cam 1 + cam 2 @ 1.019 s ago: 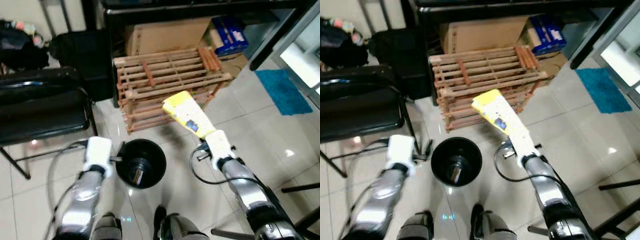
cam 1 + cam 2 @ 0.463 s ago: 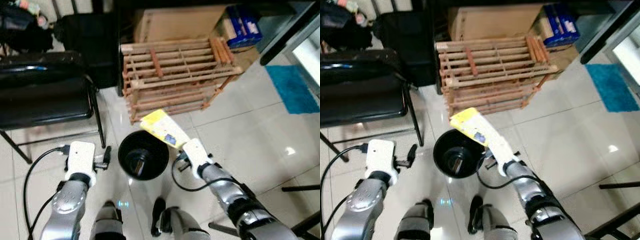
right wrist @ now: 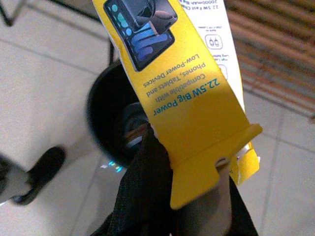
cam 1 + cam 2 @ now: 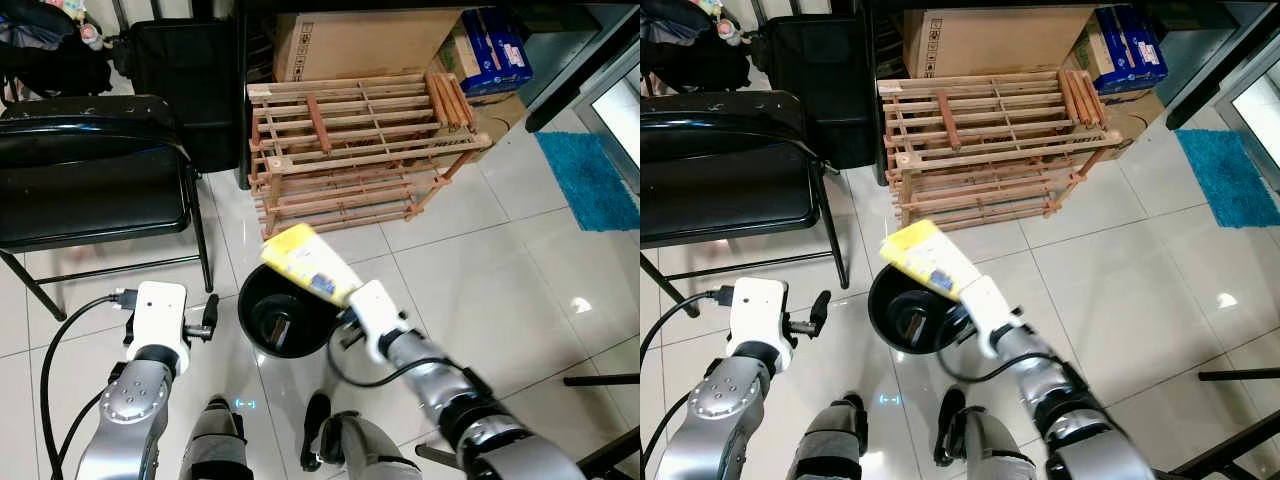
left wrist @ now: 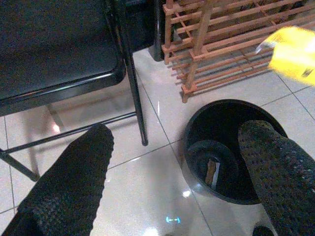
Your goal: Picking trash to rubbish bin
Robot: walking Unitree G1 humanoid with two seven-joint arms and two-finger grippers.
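Your right gripper [image 3: 197, 162] is clamped on the yellow box [image 4: 308, 264], a flat retail pack with "22.5W Big Power" printed on it. The box sits tilted above the far rim of the black bin [image 4: 262, 300], with its free end sticking up and away toward the rack [image 4: 355, 150]. From the right wrist view you can see the black fingers pinching the box's hang-tab end, with the bin's dark mouth just behind it.

Your left gripper [image 5: 177, 172] hangs low beside the bin on its left, jaws wide apart and holding nothing. In its wrist view the two knobbly black fingers [image 5: 74, 187] frame the bin, and there's already something small lying at the bottom of it, can't tell what.

Around you: a black folding chair [image 4: 90, 190] to the left, its leg near the bin; the wooden slatted rack just past the bin; a cardboard carton [image 4: 360, 40] and a blue box [image 4: 495, 50] behind that under a dark table. Blue mat [image 4: 590, 175] off to the right on the white tile floor [image 4: 520, 290]. Your feet show at the bottom edge.
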